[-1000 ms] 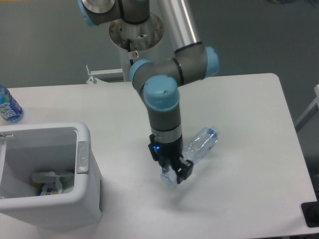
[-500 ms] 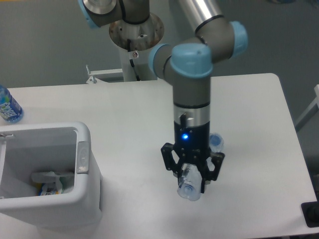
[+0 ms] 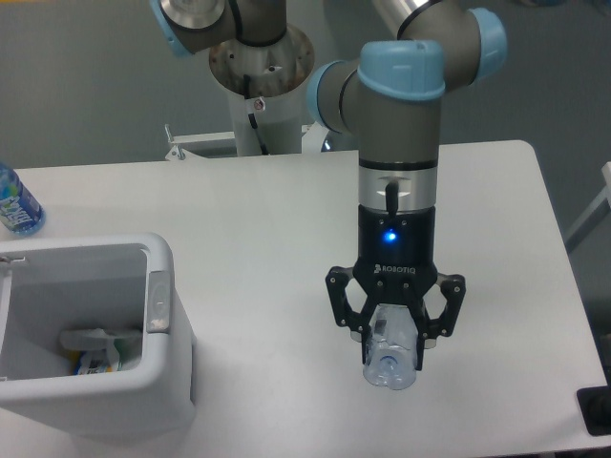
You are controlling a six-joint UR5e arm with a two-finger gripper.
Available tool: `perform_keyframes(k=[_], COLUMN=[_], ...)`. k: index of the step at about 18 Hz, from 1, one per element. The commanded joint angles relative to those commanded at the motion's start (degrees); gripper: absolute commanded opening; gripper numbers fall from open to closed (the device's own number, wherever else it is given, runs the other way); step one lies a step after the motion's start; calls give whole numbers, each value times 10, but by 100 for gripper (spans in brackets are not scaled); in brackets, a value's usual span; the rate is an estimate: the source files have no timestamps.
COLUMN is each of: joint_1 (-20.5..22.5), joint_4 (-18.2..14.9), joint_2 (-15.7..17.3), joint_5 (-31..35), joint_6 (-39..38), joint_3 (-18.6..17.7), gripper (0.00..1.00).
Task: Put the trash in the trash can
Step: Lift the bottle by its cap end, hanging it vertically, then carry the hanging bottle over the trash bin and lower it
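Slipping is the big worry: the clear plastic bottle (image 3: 391,348) is smooth and squashy, so it may slide out of the black two-finger gripper (image 3: 394,320) on the way and drop on the white table (image 3: 239,219). The gripper's two sides are squeezed shut on the bottle, which hangs between them with its bottom end poking out below. The white boxy plastic trash can (image 3: 158,329) sits well apart, off to the side, open on top with some trash inside.
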Motion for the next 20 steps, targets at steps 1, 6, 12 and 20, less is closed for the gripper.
perform_keyframes(k=[1, 6, 12, 20], joint_1=[-3, -25, -58, -115], joint_4=[0, 1, 1, 4], joint_2=[0, 0, 15, 23], joint_5=[-4, -4, -4, -4], joint_6=[-18, -76, -79, -97], joint_3=[6, 30, 46, 72], gripper=[58, 58, 58, 58])
